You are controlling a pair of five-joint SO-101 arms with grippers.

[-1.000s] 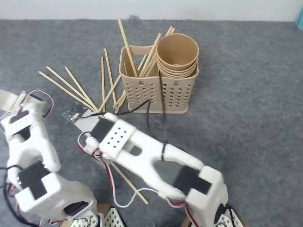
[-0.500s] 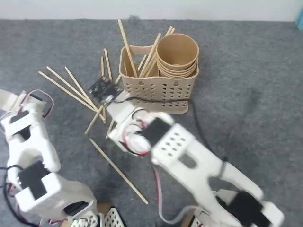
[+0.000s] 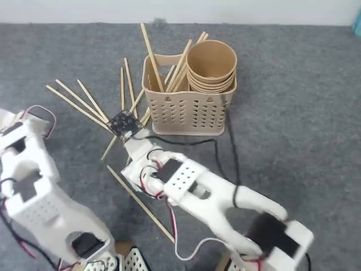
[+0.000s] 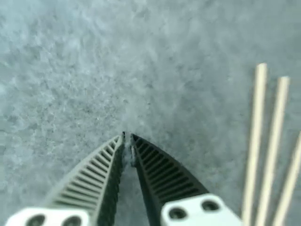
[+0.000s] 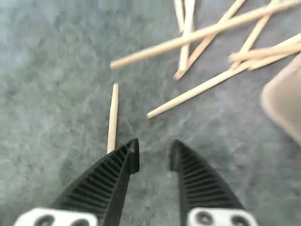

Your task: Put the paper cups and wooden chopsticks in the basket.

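Note:
The beige slotted basket [image 3: 189,110] stands at the back of the carpet. It holds a stack of paper cups [image 3: 211,62] and several wooden chopsticks [image 3: 169,70]. More chopsticks [image 3: 82,103] lie fanned on the carpet left of it, and one long chopstick [image 3: 141,204] lies nearer the front. My right arm [image 3: 186,183] stretches toward the basket's left front corner. Its gripper [image 5: 154,153] is open just above the carpet, with one chopstick end [image 5: 113,117] beside a finger and nothing between the jaws. My left gripper [image 4: 127,140] is shut and empty over bare carpet, with three chopsticks [image 4: 256,141] off to one side.
Grey carpet [image 3: 293,113] covers the whole table, with open room to the right of the basket. My left arm [image 3: 31,180] stands at the front left edge. A black cable [image 3: 228,147] trails from the right arm past the basket's front.
My right arm has swung from the front left toward the basket, uncovering the long chopstick, then settled slightly back. My left arm has shifted a little to the left.

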